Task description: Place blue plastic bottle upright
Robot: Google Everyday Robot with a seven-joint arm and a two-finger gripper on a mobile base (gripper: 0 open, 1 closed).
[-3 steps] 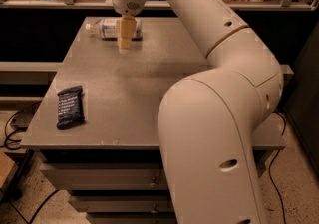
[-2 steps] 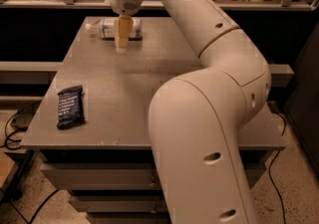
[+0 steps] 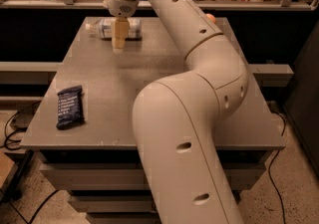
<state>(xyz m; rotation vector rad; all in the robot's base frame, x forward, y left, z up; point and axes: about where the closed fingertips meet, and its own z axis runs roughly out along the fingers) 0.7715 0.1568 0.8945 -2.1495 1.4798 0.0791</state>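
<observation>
The arm [image 3: 184, 133], smooth cream plastic in thick rounded segments, fills the near right and hides much of that side of the table [image 3: 99, 78]. The table's flat grey top has straight edges. Near its front left edge lies a flat dark blue snack wrapper [image 3: 70, 107], well apart from everything else. Beyond it the middle of the top is bare matte surface, open on the left and centre. Farther back the gripper [image 3: 119, 36] hangs pointing down, its tip just over the tabletop; whether it is open or closed cannot be told. Right behind it the blue plastic bottle [image 3: 103, 28] lies on its side near the far edge, cap to the left, its middle hidden by the gripper. A small orange ball [image 3: 210, 17] peeks out behind the arm.
</observation>
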